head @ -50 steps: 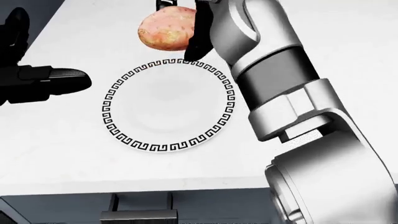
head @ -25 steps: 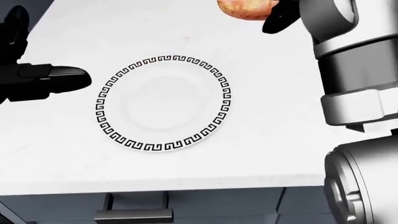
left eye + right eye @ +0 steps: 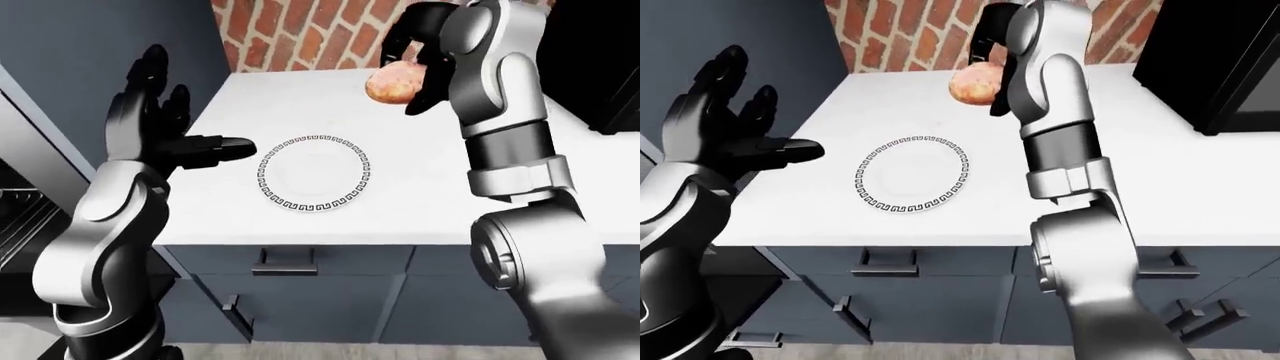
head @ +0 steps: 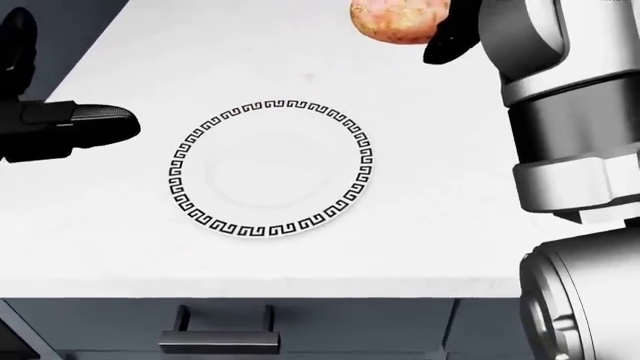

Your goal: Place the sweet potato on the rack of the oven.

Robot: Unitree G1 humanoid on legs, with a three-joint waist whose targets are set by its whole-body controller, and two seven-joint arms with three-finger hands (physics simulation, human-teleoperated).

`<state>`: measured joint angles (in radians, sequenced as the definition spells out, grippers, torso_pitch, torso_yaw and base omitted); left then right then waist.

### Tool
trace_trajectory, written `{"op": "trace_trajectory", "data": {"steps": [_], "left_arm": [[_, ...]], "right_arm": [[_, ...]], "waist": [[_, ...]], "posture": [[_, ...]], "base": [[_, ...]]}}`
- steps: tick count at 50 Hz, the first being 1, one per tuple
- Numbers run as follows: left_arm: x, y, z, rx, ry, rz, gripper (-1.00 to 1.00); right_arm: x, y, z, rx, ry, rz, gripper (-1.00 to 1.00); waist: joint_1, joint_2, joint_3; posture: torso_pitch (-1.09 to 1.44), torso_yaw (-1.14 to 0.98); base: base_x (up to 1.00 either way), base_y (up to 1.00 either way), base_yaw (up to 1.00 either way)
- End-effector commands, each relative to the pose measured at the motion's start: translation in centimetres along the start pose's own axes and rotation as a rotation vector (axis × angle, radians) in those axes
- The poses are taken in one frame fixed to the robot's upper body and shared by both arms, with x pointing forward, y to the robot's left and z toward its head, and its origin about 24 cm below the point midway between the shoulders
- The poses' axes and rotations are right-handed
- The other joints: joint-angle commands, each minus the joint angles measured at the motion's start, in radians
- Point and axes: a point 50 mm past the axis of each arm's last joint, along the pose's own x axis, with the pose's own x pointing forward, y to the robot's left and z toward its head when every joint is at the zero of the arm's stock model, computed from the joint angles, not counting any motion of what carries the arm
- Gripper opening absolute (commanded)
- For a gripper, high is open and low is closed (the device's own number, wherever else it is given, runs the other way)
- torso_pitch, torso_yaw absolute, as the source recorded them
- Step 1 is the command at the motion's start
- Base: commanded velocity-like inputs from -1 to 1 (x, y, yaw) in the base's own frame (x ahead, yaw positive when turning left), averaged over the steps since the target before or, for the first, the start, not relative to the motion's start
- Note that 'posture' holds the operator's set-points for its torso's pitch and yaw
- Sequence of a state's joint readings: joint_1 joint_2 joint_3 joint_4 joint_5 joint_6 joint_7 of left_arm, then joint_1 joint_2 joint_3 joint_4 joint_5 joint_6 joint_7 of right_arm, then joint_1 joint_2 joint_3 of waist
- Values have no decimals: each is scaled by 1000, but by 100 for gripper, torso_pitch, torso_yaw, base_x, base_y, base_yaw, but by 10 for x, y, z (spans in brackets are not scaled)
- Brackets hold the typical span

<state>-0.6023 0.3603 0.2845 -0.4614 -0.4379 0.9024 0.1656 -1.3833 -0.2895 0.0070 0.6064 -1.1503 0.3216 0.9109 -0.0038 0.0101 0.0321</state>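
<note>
1. Sweet potato [image 3: 396, 82] hangs in the air above the white counter [image 3: 420, 195], clasped by the right hand [image 3: 418, 56]; the black fingers [image 3: 422, 96] curl round its top and its right side, so the hand is closed on it.
2. Left-eye view shows the potato up and to the right of the plate [image 3: 314, 182], clear of it and not touching the counter.
3. Head view cuts the potato off at the top edge and shows only one dark fingertip beside it, so the grasp cannot be read there; the two eye views show it whole.
4. Plate is white with a black key-pattern rim and lies flat on the counter with nothing on it, best seen in the head view.
5. Left hand [image 3: 725, 124] is raised to the left of the plate, fingers spread wide and pointing up, thumb reaching toward the plate, holding nothing.
6. Head view shows of that hand only the thumb, part of a finger and a little of the palm at the left edge.
7. Only the left-eye view shows a strip of wire rack [image 3: 22, 217] at its left edge, below counter level.
8. Eye views show the brick wall [image 3: 300, 34] behind the counter and the drawer handles [image 3: 887, 259] under it; the head view shows one handle at its bottom edge.
9. Both eye views show a large black box [image 3: 1215, 60] on the counter's right end.
</note>
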Motion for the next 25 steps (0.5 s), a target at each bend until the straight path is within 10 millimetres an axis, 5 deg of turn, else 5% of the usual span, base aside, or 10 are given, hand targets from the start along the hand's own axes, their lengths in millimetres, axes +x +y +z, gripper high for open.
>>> {"op": "trace_trajectory", "data": {"steps": [1,2,9,15,17,18,25], "left_arm": [[-1,-4,17,1,-86,-21,100],[-2,-4,17,1,-86,-21,100],[-1,-4,16,0,-86,-21,100],[1,-4,15,0,-86,-22,100],[0,-4,14,0,-85,-22,100],[0,-4,14,0,-86,-23,100],[-1,-5,15,1,-85,-24,100]], "right_arm": [[-14,-23,3,-1,-13,-103,-100],[-14,-23,3,-4,-13,-103,-100],[-15,-24,3,-6,-13,-103,-100],[-12,-21,3,-6,-14,-102,-100],[-11,-19,2,-6,-13,-101,-100],[-11,-18,1,-7,-12,-99,-100],[-12,-18,2,-6,-12,-99,-100]], "waist": [[-6,-2,-31],[-3,-23,-35],[-1,-16,-30],[7,32,-13],[3,70,-16],[2,106,-28],[-5,62,-37]], "posture": [[0,0],[0,0],[0,0],[0,0],[0,0],[0,0],[0,0]], "base": [[-15,0,0],[-14,0,0],[-15,0,0],[-15,0,0],[-15,0,0],[-15,0,0],[-15,0,0]]}}
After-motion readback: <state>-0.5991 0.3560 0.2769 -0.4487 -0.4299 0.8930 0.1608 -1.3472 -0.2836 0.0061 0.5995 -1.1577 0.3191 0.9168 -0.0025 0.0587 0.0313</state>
